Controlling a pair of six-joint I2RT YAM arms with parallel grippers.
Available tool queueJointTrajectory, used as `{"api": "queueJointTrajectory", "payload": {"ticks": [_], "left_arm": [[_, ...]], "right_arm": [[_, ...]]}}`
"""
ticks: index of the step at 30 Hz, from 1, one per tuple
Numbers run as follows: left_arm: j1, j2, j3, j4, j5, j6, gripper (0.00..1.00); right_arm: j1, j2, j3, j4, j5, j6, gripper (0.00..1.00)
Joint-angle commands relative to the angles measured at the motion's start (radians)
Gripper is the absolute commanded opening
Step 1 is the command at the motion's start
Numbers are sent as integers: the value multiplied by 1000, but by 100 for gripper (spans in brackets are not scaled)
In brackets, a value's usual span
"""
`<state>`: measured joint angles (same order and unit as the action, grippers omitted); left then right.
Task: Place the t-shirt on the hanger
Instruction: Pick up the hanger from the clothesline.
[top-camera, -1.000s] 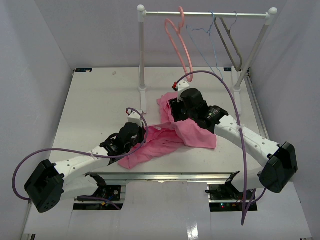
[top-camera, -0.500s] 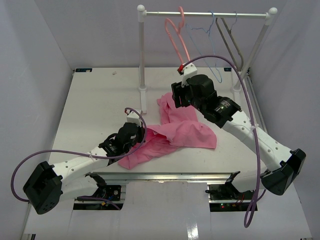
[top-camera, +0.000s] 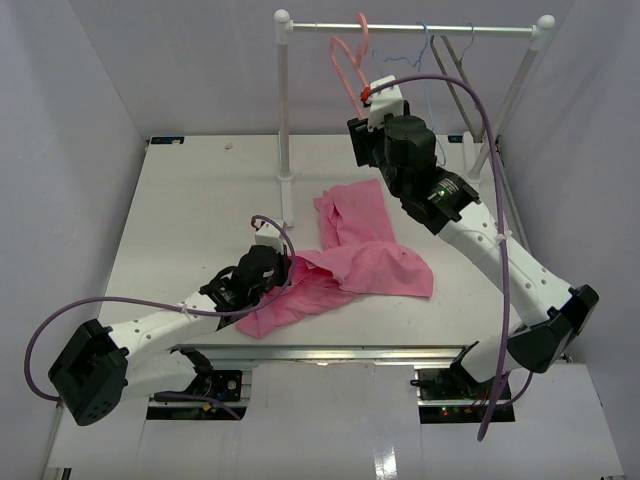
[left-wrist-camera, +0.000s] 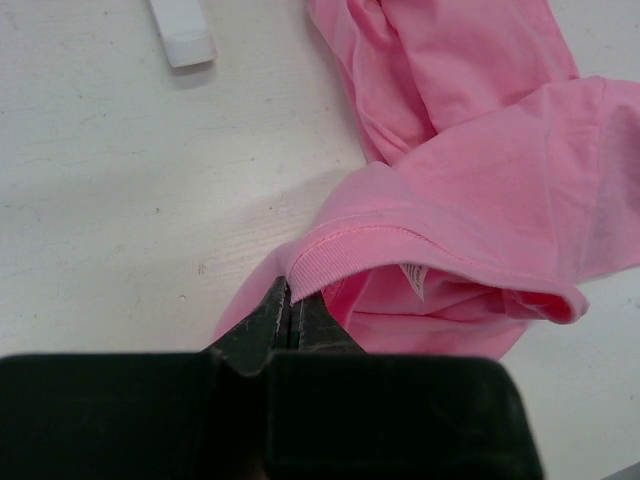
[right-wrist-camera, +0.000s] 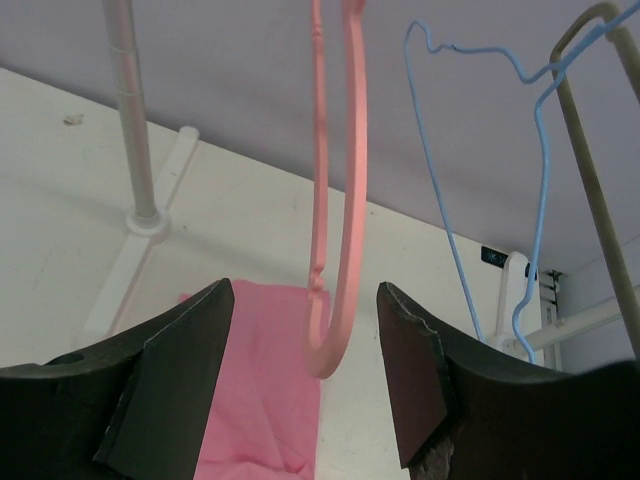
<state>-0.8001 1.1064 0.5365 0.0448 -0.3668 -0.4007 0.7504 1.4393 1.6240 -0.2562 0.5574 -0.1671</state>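
Time to take the pink hanger (right-wrist-camera: 345, 200) off the rail (top-camera: 420, 29). Reaching up to it with the right gripper (right-wrist-camera: 305, 300): spread wide, holding nothing, the hanger's lower bend between the two fingers and apparently touching neither, though hard to be sure from this angle.

Close squarely on the thick frame, low on the bend, and not on the thin blue wire hanger (right-wrist-camera: 543, 170) or the grey hanger (right-wrist-camera: 592, 200) just beside. Lift enough to clear the hook from the rail before pulling away, and go slowly to avoid setting it swinging.

Meanwhile, hold the pinch with the left gripper (left-wrist-camera: 288, 310), clamped tight on the ribbed collar (left-wrist-camera: 340, 262) of the t-shirt (top-camera: 370, 265), lying crumpled on the table (top-camera: 190, 200) between the arms, well below the hanger. Leave the neck opening slack enough to admit a hanger shoulder.
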Motion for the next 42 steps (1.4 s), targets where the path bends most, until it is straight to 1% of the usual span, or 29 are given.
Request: {"api": "queueJointTrajectory", "payload": {"ticks": [1, 4, 6, 12, 18, 22, 24, 32, 35, 38, 40, 41, 42], "left_arm": [[7, 6, 19, -2, -9, -1, 0], [6, -12, 11, 3, -5, -4, 0], [6, -21, 8, 3, 0, -7, 0], [7, -26, 6, 7, 10, -5, 0], [6, 0, 13, 2, 8, -10, 0], [6, 8, 20, -2, 4, -12, 0], [6, 9, 14, 1, -6, -15, 0], [6, 16, 24, -8, -3, -12, 0], [7, 9, 21, -12, -3, -12, 0], [6, -2, 16, -7, 0, -10, 0], [7, -1, 17, -5, 1, -8, 0], [6, 0, 18, -6, 2, -7, 0], [6, 2, 19, -7, 4, -8, 0]], "right_arm": [[-84, 90, 144, -25, -20, -29, 66], [-137, 155, 189, -78, -90, -6, 67], [-173, 180, 223, -107, -177, 1, 67], [-192, 224, 237, -123, -197, -30, 65], [-198, 236, 241, -140, -254, 10, 57], [-198, 253, 269, -153, -284, 42, 54], [-198, 261, 280, -160, -306, 48, 50], [-200, 271, 283, -160, -320, 64, 42], [-199, 271, 274, -156, -336, 77, 35], [-198, 277, 288, -156, -337, 81, 24], [-199, 286, 312, -167, -321, 79, 12], [-200, 290, 331, -173, -315, 80, 9], [-199, 291, 345, -178, -311, 85, 8]]}}
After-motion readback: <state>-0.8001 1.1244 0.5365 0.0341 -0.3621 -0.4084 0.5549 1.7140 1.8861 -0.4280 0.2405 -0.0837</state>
